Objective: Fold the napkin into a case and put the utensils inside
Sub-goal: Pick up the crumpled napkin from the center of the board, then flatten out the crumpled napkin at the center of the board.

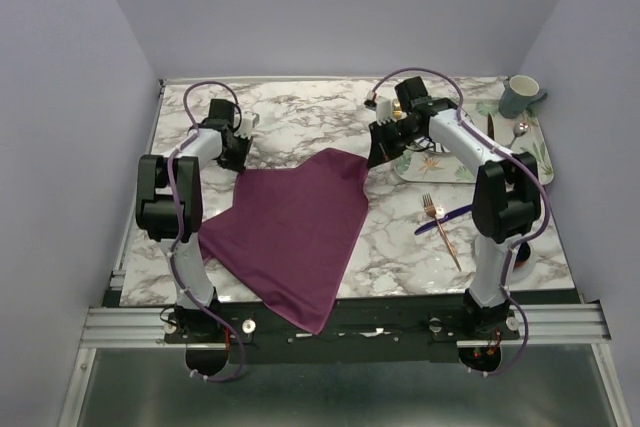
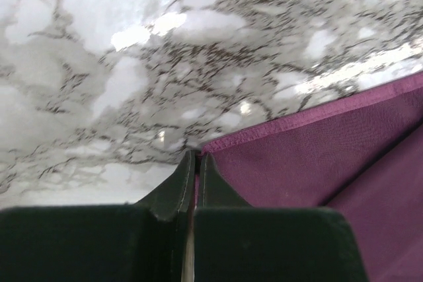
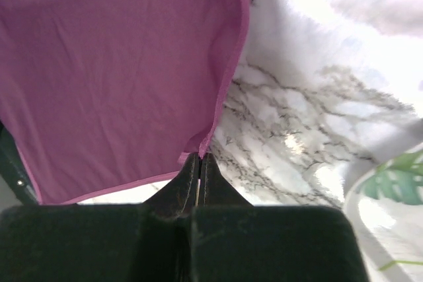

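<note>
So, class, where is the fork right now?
Top view: the fork lies right of the napkin on the marble table, crossed by the blue knife, beside the right arm.

purple napkin (image 1: pixel 295 232): 1 | copper fork (image 1: pixel 447 242): 1 | blue knife (image 1: pixel 428 228): 1 | silver spoon (image 1: pixel 517 133): 1 | mug (image 1: pixel 517 97): 1 | tray (image 1: pixel 543 159): 1 | arms: 2, left arm (image 1: pixel 165 197), right arm (image 1: pixel 505 197)

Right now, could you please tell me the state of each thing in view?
Plum-purple satin napkin: spread open, far corners pinched.
Left pincer: shut on a napkin corner.
Right pincer: shut on a napkin corner.
Slim copper fork: lying flat.
Dark blue knife: lying flat, across the fork.
Grey-green mug: upright.
</note>
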### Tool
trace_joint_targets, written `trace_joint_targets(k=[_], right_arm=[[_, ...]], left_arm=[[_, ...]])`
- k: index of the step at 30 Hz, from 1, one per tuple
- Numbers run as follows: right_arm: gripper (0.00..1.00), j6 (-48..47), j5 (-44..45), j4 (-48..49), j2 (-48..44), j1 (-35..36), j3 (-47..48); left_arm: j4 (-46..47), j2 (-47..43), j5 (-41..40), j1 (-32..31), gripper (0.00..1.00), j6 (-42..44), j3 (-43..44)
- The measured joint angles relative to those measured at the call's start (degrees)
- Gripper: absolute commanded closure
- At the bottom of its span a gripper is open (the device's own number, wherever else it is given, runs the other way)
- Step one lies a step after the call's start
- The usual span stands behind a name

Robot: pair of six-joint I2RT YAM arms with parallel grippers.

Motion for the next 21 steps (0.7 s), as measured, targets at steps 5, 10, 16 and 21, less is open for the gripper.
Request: trace_joint_targets(k=[5,10,16,21], right_arm=[[0.99,-3.15,3.56,-1.09,0.00,0.00,5.73],[0.99,-7.34,8.28,-3.28,0.00,0.00,14.82],[0.99,-10.25,13.31,-4.31,-0.28,0.00,26.58],[0.99,-11.56,15.15,-3.91,-4.68,0.00,27.98]], left_arm=[[-3.30,-3.08,0.17,3.56,1.00,-0.17,0.98],[-4.61,-9.03,1.05,8.00,1.00,-1.03,10.34],[-3.15,-18.91,2.89,9.42,1.00,-1.75,16.37],[-0.98,-29.70,4.07,9.53,1.00,-2.40,14.01]])
